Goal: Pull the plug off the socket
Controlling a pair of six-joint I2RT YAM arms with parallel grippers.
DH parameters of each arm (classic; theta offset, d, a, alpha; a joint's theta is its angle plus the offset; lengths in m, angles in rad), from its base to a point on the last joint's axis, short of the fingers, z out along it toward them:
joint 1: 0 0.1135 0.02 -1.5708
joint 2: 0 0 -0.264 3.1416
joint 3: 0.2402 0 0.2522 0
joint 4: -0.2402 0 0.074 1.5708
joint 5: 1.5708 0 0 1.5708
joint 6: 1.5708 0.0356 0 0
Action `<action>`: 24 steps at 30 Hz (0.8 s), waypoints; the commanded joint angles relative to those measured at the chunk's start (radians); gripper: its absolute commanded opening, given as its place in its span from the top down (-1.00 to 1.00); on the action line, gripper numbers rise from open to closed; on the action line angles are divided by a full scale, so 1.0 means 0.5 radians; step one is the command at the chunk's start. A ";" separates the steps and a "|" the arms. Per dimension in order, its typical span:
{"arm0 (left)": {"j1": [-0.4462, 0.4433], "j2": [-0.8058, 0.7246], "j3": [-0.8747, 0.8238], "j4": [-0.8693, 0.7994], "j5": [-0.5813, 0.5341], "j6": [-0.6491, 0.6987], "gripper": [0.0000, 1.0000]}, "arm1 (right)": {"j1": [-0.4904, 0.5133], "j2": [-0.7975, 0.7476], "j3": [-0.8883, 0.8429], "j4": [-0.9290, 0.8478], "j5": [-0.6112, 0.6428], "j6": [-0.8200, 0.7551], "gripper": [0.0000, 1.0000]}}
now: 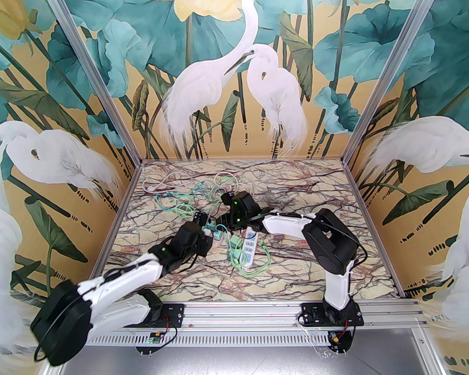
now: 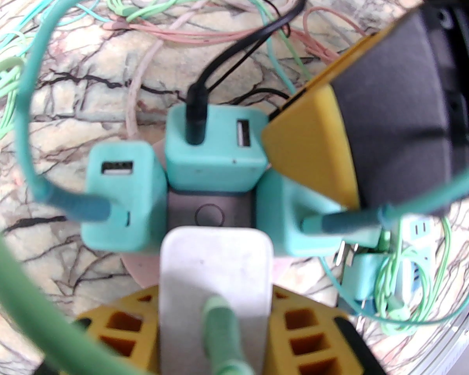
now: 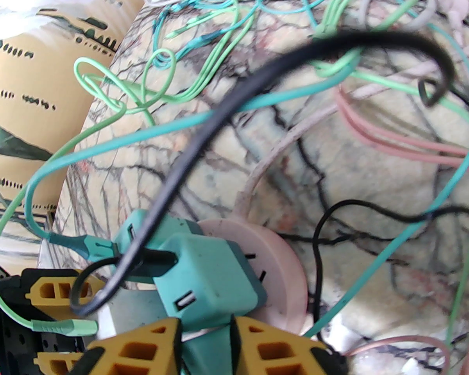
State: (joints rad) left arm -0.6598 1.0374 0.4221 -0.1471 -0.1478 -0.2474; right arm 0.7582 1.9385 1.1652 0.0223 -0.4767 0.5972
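Left wrist: left jaws clamp the white plug (image 2: 215,264), right jaws a teal plug (image 3: 205,348); brace one, draw the other squarely off the pink socket (image 3: 285,272).

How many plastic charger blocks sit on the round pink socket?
4: left teal block, far teal block, right teal block, near white block. More may be hidden.
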 commanded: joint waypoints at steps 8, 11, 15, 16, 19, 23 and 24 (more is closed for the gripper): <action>-0.052 -0.031 0.211 0.112 0.156 -0.064 0.54 | -0.031 0.234 -0.091 -0.414 0.325 -0.074 0.43; -0.053 0.107 0.365 0.037 0.165 -0.047 0.54 | -0.031 0.232 -0.091 -0.419 0.332 -0.075 0.43; -0.049 0.152 0.529 -0.109 0.082 0.013 0.53 | -0.031 0.225 -0.092 -0.426 0.337 -0.083 0.43; -0.049 0.147 0.565 -0.169 0.044 0.026 0.53 | -0.031 0.223 -0.091 -0.429 0.339 -0.081 0.43; -0.035 0.093 0.626 -0.309 -0.050 0.032 0.49 | -0.031 0.216 -0.091 -0.428 0.337 -0.081 0.43; 0.015 -0.059 0.630 -0.435 -0.141 0.016 0.48 | -0.034 0.217 -0.090 -0.424 0.335 -0.081 0.43; 0.036 -0.102 0.625 -0.456 -0.146 0.012 0.47 | -0.033 0.216 -0.094 -0.424 0.334 -0.080 0.43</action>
State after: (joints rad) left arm -0.6613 1.0523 0.6968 -0.3481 -0.1818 -0.2459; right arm 0.7448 1.9488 1.1736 0.0269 -0.4583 0.5892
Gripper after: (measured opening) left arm 0.342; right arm 0.283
